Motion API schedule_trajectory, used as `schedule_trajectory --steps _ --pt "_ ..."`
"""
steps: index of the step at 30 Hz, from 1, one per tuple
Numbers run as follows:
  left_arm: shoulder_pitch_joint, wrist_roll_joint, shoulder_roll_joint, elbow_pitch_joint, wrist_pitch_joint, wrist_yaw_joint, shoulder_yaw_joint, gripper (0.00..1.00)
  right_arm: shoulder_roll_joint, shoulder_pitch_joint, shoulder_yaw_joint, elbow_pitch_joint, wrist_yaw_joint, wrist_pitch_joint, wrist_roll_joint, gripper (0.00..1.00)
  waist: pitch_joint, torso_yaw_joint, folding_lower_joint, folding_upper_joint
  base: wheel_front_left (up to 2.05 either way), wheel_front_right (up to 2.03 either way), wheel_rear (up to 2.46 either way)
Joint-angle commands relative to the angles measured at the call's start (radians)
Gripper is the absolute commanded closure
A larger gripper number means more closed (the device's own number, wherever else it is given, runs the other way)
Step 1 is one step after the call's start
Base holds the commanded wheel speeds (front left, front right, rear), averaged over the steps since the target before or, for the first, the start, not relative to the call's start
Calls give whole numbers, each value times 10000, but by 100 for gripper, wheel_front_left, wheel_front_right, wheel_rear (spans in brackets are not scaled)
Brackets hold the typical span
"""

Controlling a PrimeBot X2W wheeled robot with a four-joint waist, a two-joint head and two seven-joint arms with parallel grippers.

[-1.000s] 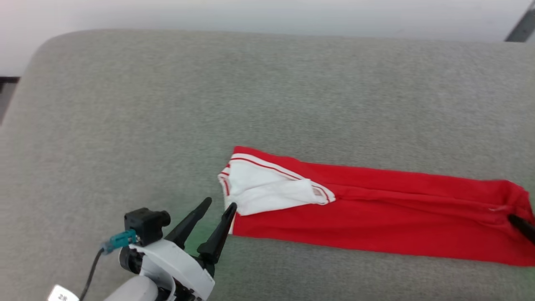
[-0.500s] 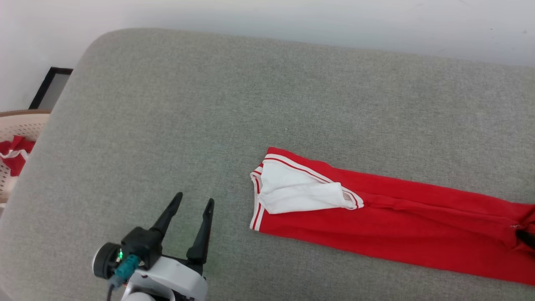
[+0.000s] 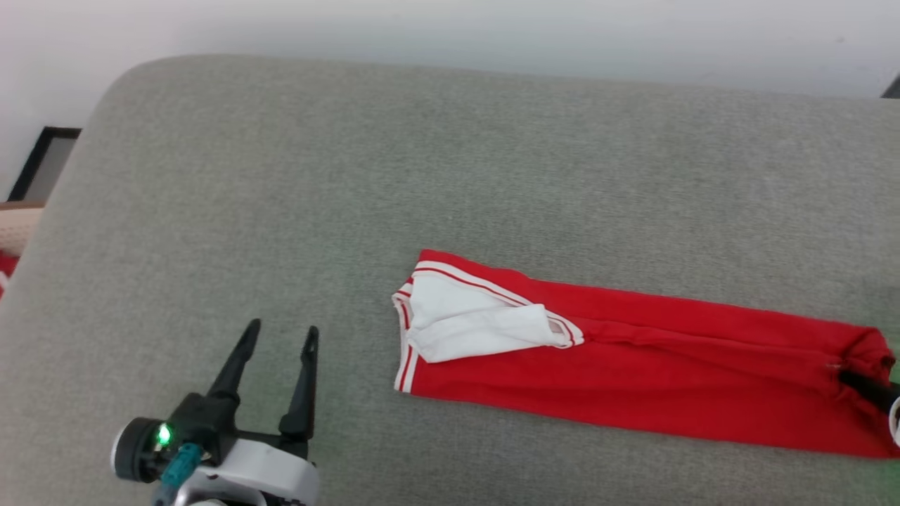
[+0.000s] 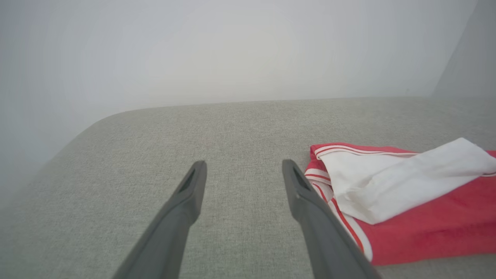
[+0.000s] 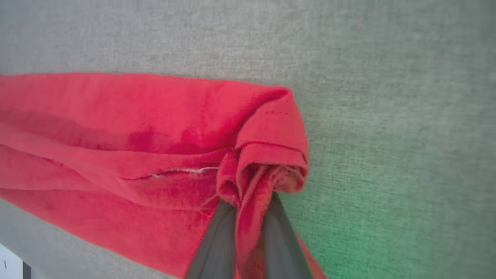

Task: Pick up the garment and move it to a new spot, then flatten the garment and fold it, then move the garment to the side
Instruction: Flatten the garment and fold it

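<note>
The garment [image 3: 633,372] lies as a long red strip folded lengthwise across the grey cushion, its white-lined, striped-trim end turned toward the left. My left gripper [image 3: 281,327] is open at the lower left, a short way left of that end and not touching it. In the left wrist view the open left gripper [image 4: 244,164] points past the garment's [image 4: 426,228] trimmed corner. My right gripper [image 3: 844,376] is at the strip's far right end. In the right wrist view the right gripper [image 5: 252,201] is shut on a bunched fold of the garment [image 5: 116,128].
The grey cushion [image 3: 351,176] runs wide, with a rounded corner at the far left and a pale wall behind. Past its left edge are a beige perforated basket [image 3: 10,228] and a dark frame [image 3: 39,161].
My left gripper has drawn back from the garment's left end, still open. My right gripper has closed on the right end, bunching the cloth. The head camera has shifted too.
</note>
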Motion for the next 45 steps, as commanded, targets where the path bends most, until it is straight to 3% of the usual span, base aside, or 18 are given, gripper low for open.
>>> schedule_trajectory --steps 1,7,13,18,23,30,34,39,45 --pt "163 159 -116 -63 -42 -97 229 0 -11 18 -175 130 -21 -89 -89 100 -40 -283 0 -1 0 0 0" --pt "348 440 -416 -400 -42 -308 898 0 -554 -279 -1165 501 -20 -631 -543 100 73 -840 0 -1 0 0 0" --pt "262 635 -556 -536 -42 -499 1119 0 -1317 -237 -2354 1797 -20 -1209 -974 100 239 -1073 0 -1 0 0 0" --pt "272 697 -605 -481 -42 -577 1209 0 -1338 -339 -2833 1931 -18 -1376 -1072 100 131 -1115 0 -1 0 0 0" --pt "460 738 -678 -355 -42 -626 1189 0 -835 -88 -2434 593 -17 -815 -1008 100 -214 -1081 0 -1 0 0 0" --pt "720 625 -817 -182 -43 -633 1089 0 -267 362 -1485 -2725 -17 384 -1197 100 -599 -797 0 -1 0 0 0" --pt "782 514 -960 -80 -43 -639 1004 0 306 97 -948 -3982 -17 1067 -1464 100 -643 -558 0 -1 0 0 0" --pt "710 335 -1132 48 -43 -639 870 0 1158 -544 -158 -4219 -17 1617 -1954 100 -599 -165 0 -1 0 0 0" --pt "628 213 -1257 145 -41 -635 659 0 2082 -1147 703 -3489 -17 1647 -2378 100 -563 350 0 -1 0 0 0"
